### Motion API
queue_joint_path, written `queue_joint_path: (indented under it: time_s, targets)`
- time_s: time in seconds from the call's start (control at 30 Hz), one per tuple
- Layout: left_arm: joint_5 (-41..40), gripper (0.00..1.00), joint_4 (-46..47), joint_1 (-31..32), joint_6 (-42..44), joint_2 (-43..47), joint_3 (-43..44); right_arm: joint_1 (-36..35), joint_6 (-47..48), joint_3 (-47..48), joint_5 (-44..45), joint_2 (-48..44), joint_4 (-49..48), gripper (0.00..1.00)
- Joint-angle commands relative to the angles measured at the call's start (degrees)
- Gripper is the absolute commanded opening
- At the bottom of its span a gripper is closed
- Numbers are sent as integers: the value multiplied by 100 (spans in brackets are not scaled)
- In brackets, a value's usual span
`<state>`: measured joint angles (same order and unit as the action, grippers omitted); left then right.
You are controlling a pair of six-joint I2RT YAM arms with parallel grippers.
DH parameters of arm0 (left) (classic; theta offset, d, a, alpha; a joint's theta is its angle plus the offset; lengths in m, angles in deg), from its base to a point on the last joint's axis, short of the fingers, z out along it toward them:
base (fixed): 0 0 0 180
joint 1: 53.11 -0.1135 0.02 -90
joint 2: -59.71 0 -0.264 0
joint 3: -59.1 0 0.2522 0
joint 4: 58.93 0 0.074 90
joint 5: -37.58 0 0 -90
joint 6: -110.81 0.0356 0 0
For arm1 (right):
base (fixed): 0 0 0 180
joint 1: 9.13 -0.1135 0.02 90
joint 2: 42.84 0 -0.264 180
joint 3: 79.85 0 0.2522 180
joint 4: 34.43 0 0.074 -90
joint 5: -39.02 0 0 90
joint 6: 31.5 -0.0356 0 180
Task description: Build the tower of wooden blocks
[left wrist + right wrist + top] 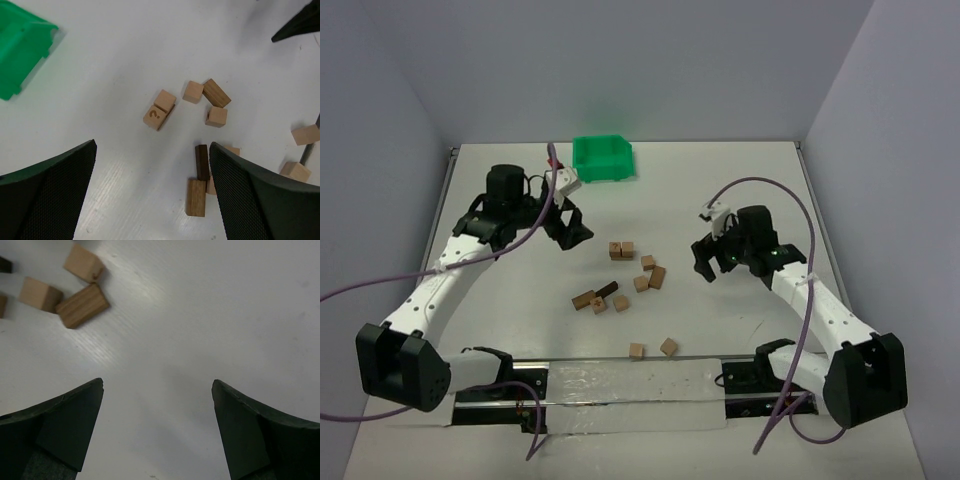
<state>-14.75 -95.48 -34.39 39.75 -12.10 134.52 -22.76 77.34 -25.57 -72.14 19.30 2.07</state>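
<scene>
Right now the wood blocks (642, 283) lie loose and scattered around the middle of the table (740, 180), with two tan cubes (621, 250) touching at the far side of the group. The left gripper (152, 147) hangs left of the blocks, nearer than the green bin (603, 158), its jaws wide apart and holding nothing. The right gripper (157, 384) hovers to their right, jaws likewise spread and empty.

**White arms, black joints**

The left arm (450, 270) and right arm (825, 312) wear white shells between black motor housings, ending in black bases (400, 365) at the lower corners. Purple cables (765, 181) trail beside both. The left pincer (572, 228) and right pincer (704, 262) are black; the finger pads (50, 200) show a fine mesh texture.
</scene>
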Motion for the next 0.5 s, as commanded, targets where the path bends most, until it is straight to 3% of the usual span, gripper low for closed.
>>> queue_joint_path:
  time_s: [0.0, 0.2, 0.47]
  targets:
    - [595, 99, 50, -330, -537, 450, -132, -591, 509, 468, -464, 129, -118, 86]
    - [1684, 99, -488, -783, -215, 540, -119, -1341, 1365, 933, -891, 682, -3, 64]
    - [2340, 99, -383, -1176, -428, 412, -84, -2101, 2370, 1492, -631, 1833, 256, 56]
